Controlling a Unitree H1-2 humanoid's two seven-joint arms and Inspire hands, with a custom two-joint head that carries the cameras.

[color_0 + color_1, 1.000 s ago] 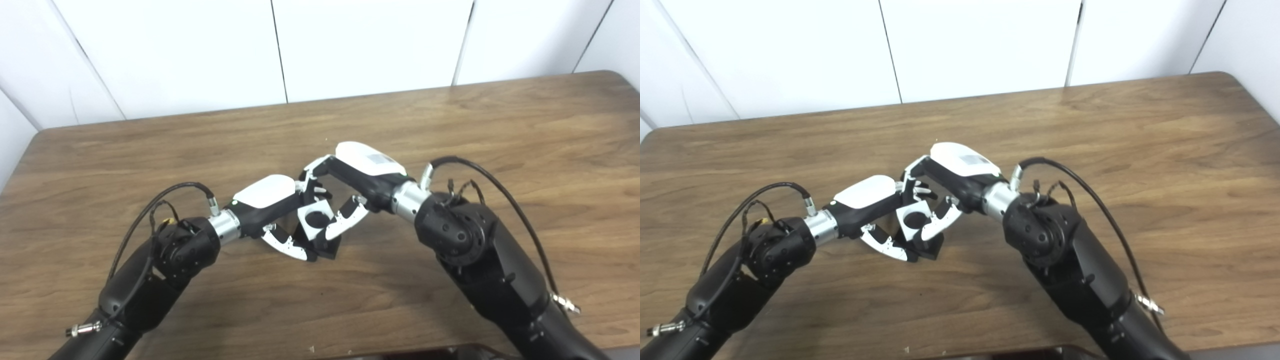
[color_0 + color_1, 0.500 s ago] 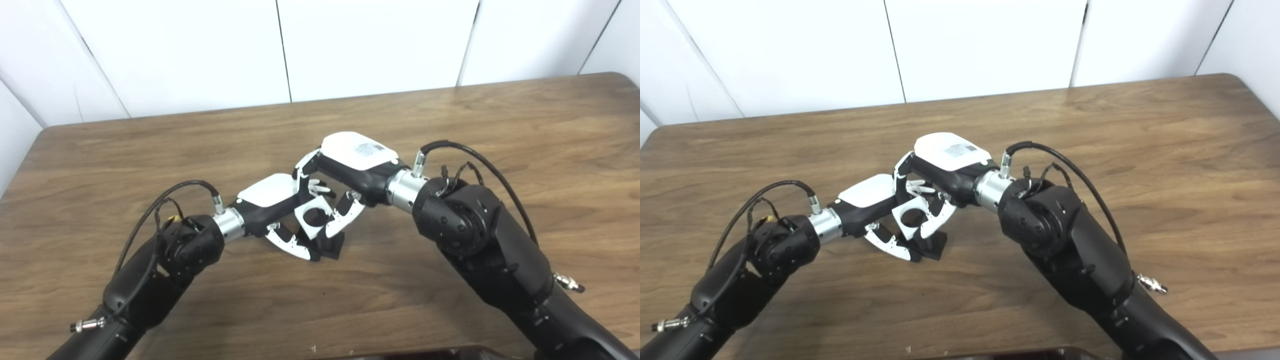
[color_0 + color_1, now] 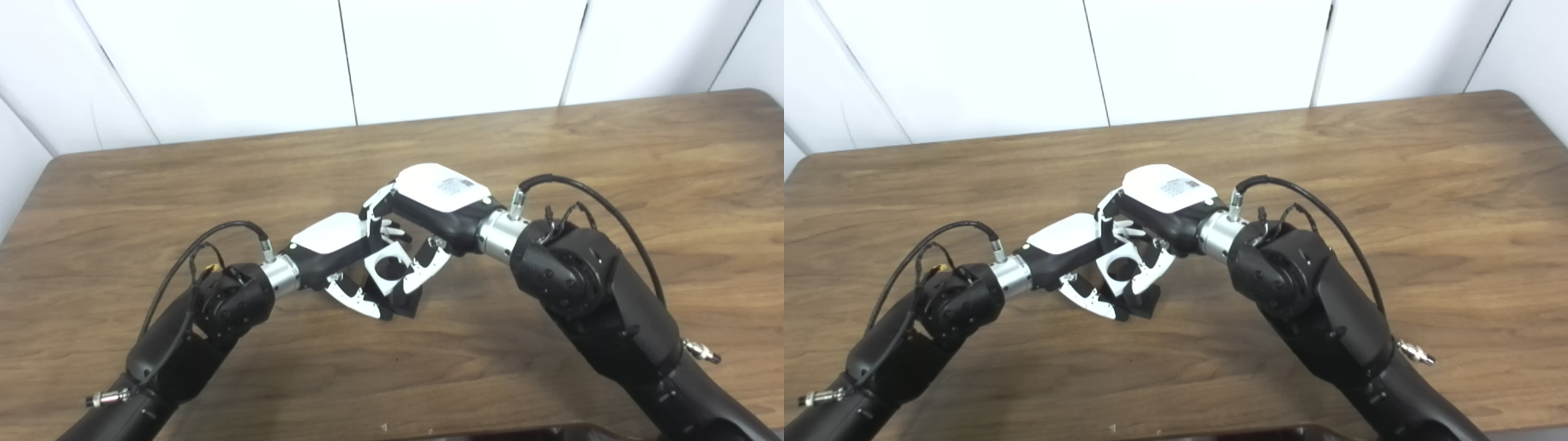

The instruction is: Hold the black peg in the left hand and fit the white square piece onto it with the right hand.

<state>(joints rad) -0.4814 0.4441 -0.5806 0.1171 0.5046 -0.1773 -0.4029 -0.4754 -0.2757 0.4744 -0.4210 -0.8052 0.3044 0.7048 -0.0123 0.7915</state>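
The white square piece (image 3: 387,269) with a round hole is pinched by my right hand (image 3: 429,211), thumb below and fingers above it. It sits tilted over the black peg (image 3: 405,301), whose square base rests on the table near the middle. My left hand (image 3: 334,248) is closed around the peg from the left, its thumb reaching under to the base. The peg's shaft is mostly hidden behind the white piece and the fingers; whether it passes through the hole I cannot tell.
The wooden table (image 3: 612,159) stretches around both hands, its far edge meeting a white panelled wall (image 3: 429,55). Both forearms, the left arm (image 3: 184,331) and the right arm (image 3: 600,306), lie low over the near half of the table, with cables looping above the wrists.
My right hand lifted and rolled its back upward with the white piece, then settled slightly lower and right. The left hand and peg stayed put. The camera shifted a little early on.
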